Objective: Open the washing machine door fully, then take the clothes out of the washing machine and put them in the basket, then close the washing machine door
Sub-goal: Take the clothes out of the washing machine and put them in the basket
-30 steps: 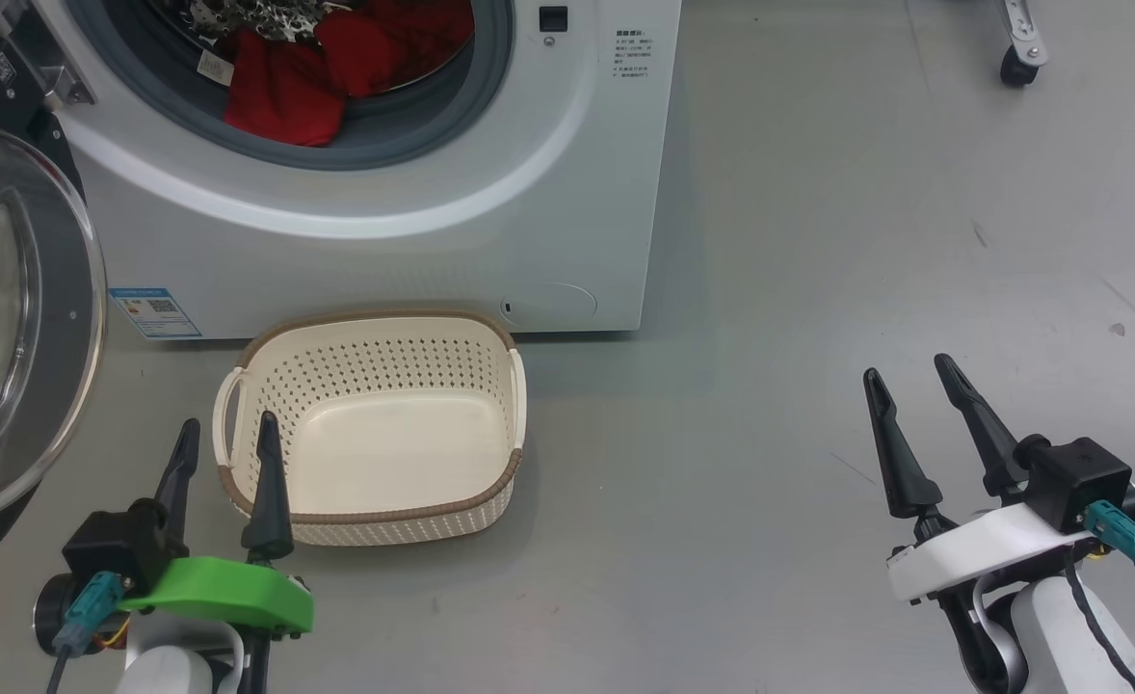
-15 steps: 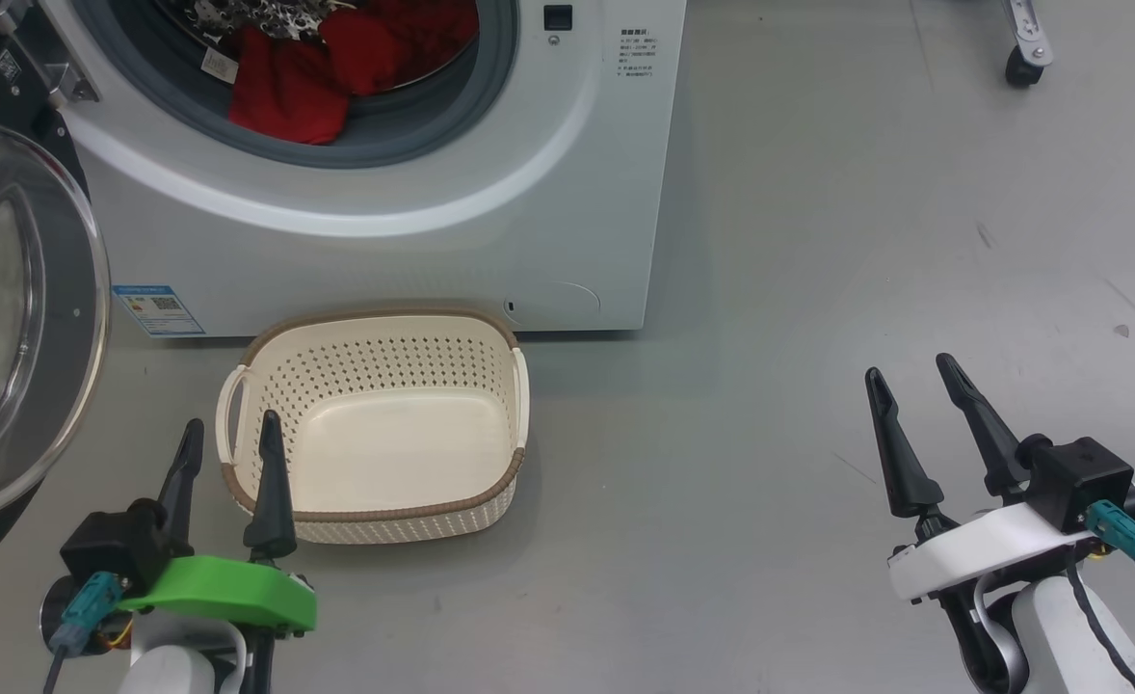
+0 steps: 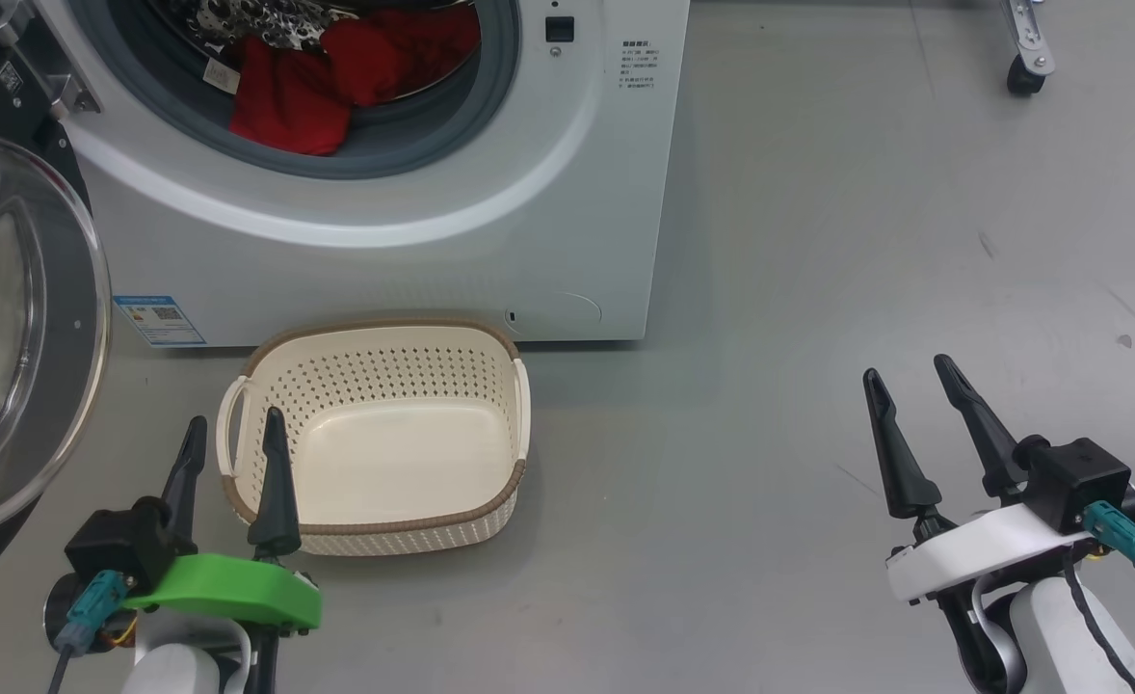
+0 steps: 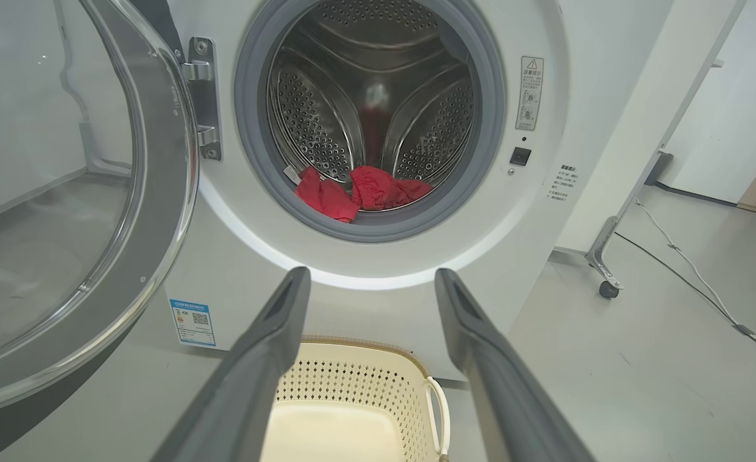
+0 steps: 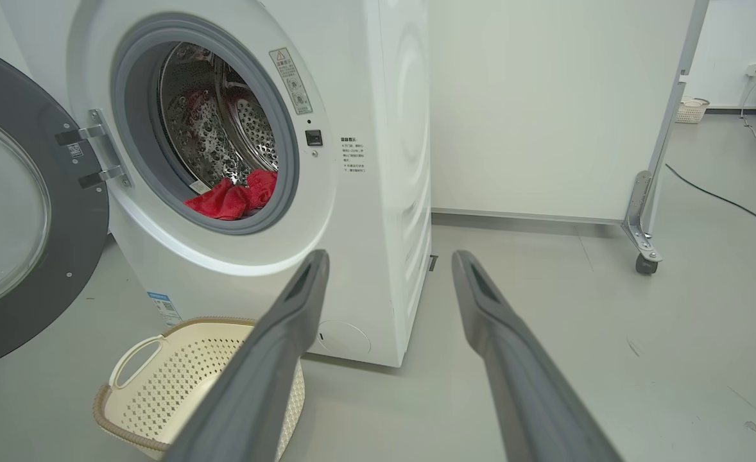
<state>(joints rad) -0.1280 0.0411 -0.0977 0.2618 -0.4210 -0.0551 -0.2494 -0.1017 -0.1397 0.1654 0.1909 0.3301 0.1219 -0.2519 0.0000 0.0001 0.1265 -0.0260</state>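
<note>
The washing machine door (image 3: 18, 337) stands swung wide at the left edge of the head view, its glass bowl bulging toward the camera. The first step therefore looks done, or nearly so. The washing machine (image 3: 384, 260) sits in the upper left of the frame. The clothes (image 3: 298, 96), red and bunched, lie at the bottom of the drum mouth, with one fold draped onto the grey rubber ring.

The basket (image 3: 375, 525) rests on the floor (image 3: 770, 386) just in front of the machine, at lower centre-left, and has nothing in it, so I judge the unloading not yet begun. The left gripper (image 3: 235, 416) hovers at the lower left, just beside the basket's near corner, fingers spread wide and holding nothing. The right gripper (image 3: 906, 367) hangs at the lower right, well apart from everything, fingers likewise wide and bare.

By my reading, what is left is to reach into the drum, carry the clothes to the basket, and shut the door.
</note>
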